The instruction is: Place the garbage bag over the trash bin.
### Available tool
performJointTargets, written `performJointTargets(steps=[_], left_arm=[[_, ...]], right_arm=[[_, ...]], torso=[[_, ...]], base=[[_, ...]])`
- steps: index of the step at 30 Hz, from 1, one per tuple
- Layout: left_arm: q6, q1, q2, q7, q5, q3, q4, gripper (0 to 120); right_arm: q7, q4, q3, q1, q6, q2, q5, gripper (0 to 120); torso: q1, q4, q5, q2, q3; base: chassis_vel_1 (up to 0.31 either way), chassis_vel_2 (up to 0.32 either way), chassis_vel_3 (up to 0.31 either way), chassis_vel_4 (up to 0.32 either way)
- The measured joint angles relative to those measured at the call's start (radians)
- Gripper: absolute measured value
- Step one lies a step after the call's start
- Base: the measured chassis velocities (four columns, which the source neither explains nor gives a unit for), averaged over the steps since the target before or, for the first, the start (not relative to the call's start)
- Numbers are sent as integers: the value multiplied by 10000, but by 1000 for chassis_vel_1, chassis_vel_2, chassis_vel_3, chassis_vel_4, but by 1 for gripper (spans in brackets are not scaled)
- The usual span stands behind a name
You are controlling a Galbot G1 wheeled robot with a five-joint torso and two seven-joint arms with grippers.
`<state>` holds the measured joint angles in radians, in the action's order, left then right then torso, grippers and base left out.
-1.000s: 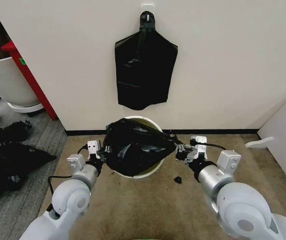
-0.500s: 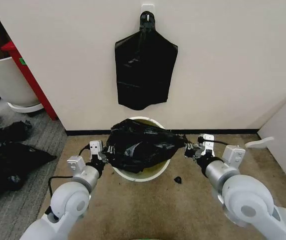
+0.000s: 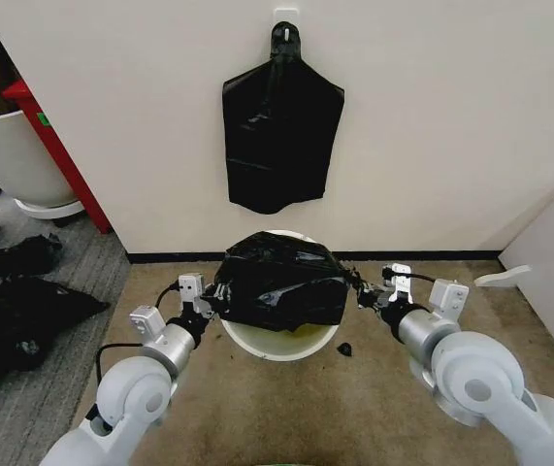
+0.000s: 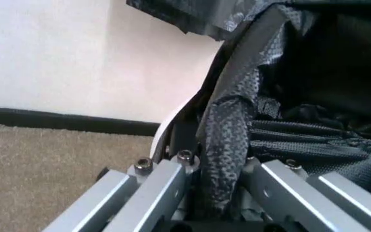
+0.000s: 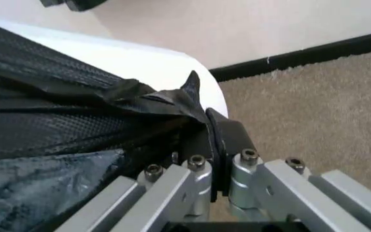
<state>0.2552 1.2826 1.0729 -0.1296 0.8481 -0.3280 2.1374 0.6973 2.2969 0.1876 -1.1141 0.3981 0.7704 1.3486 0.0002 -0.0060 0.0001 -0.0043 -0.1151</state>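
Note:
The glossy black garbage bag (image 3: 278, 289) is stretched between my two grippers over the cream-white trash bin (image 3: 281, 347), covering its far part while the near rim shows. My left gripper (image 3: 209, 301) is shut on the bag's left edge, and my right gripper (image 3: 362, 289) is shut on its right edge. The left wrist view has a twisted fold of the garbage bag (image 4: 227, 140) pinched between the fingers, with the trash bin (image 4: 172, 128) rim just behind. Bag plastic (image 5: 108, 121) is clamped the same way in the right wrist view, beside the trash bin (image 5: 140, 60).
A flat black sheaf of bags (image 3: 278, 136) hangs on the wall above the bin. Black plastic heaps (image 3: 15, 301) lie on the floor at left, near a large white tub (image 3: 10, 155) and a red panel (image 3: 58, 155). A small black scrap (image 3: 344, 349) lies right of the bin.
Both grippers have shifted the bag to the right, and it now sits over the bin's far part and more of the near rim shows.

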Motion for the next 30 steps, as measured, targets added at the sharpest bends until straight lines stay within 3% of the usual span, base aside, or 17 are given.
performJointTargets(steps=[8,11,13,15,19,23,27,30], left_arm=[[-49,-98,27,-30,219,-1,-108,0],[-15,-85,87,-29,188,11,-179,0],[-12,-84,94,-29,185,14,-188,0],[39,-86,131,-80,136,37,-256,0],[180,-149,143,-240,123,53,-358,0],[340,-311,158,-457,182,80,-562,0],[370,-360,162,-462,197,75,-731,0],[369,-467,211,-710,187,65,-1050,0]], right_arm=[[-151,-155,-83,-81,114,-88,-433,0],[124,49,-93,10,100,-149,-440,13],[150,71,-96,17,95,-160,-449,15],[396,269,-101,28,78,-237,-530,27],[678,576,-14,-38,78,-353,-561,36],[988,751,203,-47,69,-481,-446,56],[1050,818,324,-67,48,-519,-337,66],[1395,1191,560,-160,-33,-597,-46,88]], torso=[[0,-1,1,0,0],[0,1,0,0,0],[0,1,0,0,0],[0,0,-1,0,0],[0,0,0,0,0],[0,0,0,0,0],[0,0,0,0,0],[0,0,0,0,0]], base=[[0,0,0,0],[0,0,0,0],[0,0,0,0],[0,0,0,0],[0,0,0,0],[0,0,0,0],[0,0,0,0],[0,0,0,0]])
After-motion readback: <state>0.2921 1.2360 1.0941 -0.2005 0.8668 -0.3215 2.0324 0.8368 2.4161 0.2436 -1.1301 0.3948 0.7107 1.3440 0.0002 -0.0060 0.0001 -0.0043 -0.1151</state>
